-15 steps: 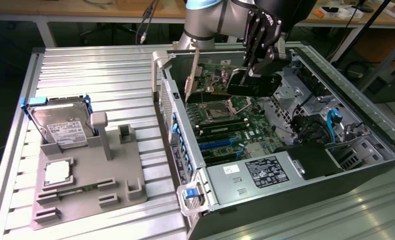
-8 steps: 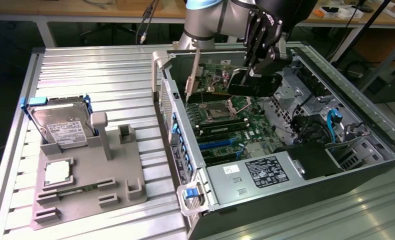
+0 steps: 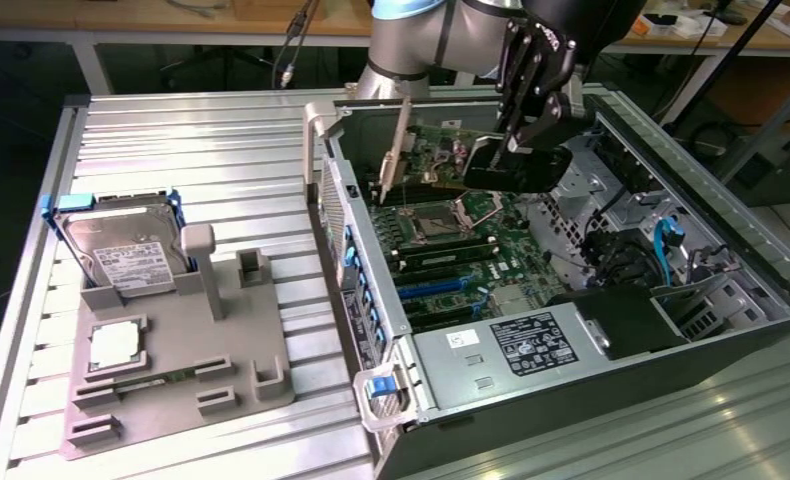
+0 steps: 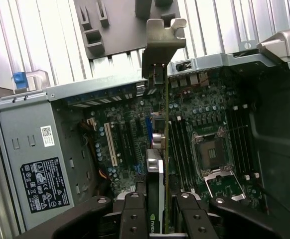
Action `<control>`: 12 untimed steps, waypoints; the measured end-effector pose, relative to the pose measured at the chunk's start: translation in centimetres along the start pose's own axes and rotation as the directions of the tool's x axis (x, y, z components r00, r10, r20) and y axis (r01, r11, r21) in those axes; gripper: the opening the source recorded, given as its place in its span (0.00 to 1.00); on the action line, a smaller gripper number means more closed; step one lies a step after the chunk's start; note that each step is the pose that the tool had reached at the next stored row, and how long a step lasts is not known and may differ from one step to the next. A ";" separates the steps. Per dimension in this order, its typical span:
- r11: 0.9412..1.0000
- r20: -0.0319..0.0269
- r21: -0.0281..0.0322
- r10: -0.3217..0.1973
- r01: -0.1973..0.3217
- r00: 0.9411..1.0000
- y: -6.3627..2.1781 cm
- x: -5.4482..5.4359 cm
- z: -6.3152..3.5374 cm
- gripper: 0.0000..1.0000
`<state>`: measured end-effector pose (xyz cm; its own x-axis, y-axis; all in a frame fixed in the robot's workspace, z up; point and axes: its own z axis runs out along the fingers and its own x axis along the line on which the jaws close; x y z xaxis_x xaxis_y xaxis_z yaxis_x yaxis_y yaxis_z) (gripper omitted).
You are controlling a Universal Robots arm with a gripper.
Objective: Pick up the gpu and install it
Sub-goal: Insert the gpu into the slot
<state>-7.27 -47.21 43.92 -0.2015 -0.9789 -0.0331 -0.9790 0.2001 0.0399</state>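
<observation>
Green circuit-board card with a dark face and a silver metal end bracket, the gpu [image 4: 155, 172] hangs edge-on just above the green motherboard [image 4: 205, 114] inside the open grey metal computer case [image 4: 224, 62]. The black end effector [image 4: 160, 216] pinches it, jaws drawn narrow. It is likely light, stiff and fragile, so gripping the board edges suits it.

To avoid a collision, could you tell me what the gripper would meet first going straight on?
The gripper, shut on the gpu, points down into the open case; the card's lower edge would probably reach the motherboard first.
</observation>
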 end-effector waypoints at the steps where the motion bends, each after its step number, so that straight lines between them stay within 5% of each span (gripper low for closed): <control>1: 1.000 -0.001 -0.001 0.000 0.000 1.000 -0.17 0.0 -0.01 0.27; 7: 1.000 -0.002 -0.004 -0.005 0.005 1.000 -0.52 -0.1 -0.02 0.27; 12: 0.998 -0.004 -0.006 -0.062 0.062 0.998 -0.53 -0.1 -0.02 0.27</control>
<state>-6.74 -47.22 43.92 -0.1402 -0.9896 -0.0312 -0.9894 0.1387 0.0437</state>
